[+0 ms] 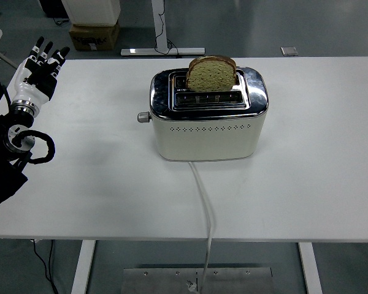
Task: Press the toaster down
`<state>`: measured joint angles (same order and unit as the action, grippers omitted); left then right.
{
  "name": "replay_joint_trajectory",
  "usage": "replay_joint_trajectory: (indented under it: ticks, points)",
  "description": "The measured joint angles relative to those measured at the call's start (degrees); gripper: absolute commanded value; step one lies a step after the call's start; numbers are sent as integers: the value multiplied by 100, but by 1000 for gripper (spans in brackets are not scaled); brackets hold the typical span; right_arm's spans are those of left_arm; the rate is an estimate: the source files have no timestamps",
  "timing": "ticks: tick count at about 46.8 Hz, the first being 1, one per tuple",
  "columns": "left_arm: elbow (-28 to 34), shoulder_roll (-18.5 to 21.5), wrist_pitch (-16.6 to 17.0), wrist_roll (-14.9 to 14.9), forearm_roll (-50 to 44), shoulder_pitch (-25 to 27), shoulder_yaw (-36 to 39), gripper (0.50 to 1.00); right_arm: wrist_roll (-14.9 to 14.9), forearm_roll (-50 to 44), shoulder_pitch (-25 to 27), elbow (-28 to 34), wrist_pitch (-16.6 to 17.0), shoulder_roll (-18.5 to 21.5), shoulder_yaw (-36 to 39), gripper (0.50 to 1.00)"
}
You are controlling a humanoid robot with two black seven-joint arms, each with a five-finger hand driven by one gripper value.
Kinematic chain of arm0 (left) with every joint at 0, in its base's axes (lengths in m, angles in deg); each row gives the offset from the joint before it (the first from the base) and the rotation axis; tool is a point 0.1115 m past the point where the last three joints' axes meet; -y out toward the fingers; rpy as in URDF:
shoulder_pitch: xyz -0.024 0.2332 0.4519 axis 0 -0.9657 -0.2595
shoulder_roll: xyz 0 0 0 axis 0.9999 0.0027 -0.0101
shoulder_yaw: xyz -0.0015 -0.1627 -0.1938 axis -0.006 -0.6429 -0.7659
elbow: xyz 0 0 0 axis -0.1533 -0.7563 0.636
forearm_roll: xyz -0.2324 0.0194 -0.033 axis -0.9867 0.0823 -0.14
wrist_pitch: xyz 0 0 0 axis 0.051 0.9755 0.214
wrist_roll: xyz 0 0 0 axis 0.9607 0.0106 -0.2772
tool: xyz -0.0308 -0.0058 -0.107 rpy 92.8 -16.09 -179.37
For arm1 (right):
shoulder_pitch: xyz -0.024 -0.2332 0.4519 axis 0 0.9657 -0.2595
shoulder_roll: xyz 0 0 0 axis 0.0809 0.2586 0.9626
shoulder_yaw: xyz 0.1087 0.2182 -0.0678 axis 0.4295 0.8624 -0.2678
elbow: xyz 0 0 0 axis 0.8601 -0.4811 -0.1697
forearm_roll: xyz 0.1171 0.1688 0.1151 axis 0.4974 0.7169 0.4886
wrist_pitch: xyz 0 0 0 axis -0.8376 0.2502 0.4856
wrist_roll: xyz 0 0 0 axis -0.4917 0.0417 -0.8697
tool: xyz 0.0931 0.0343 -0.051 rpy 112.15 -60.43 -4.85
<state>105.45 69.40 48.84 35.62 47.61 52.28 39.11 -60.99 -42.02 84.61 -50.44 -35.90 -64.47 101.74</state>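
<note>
A cream toaster point(207, 131) with a chrome top stands in the middle of the white table point(319, 153). A slice of bread point(211, 75) sticks up out of its far slot; the near slot holds nothing I can see. The toaster's lever knob point(143, 117) juts out on its left end. My left hand point(42, 61) hovers over the table's far left edge, well to the left of the toaster, fingers straight and spread, holding nothing. The right arm does not show.
A white power cord point(203, 202) runs from the toaster's front over the table's near edge. Behind the table are a cardboard box point(94, 35) on the floor and a desk's leg base point(162, 51).
</note>
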Motion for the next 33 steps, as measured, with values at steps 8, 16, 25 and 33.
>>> replay_joint_trajectory:
  ticks: [8,16,25,33]
  points:
    - [8,-19,0,3,-31,0,-8,1000,0,0,-4,2,0,0,0,998]
    - [9,-26,-4,16,-39,0,-43,1000,0,0,0,2,0,0,0,1000]
    - [9,-11,8,36,-30,1,-44,1000,0,0,-3,2,0,0,0,1000]
    - [9,-1,17,30,-11,9,-43,1000,-3,0,-2,-2,0,0,0,998]
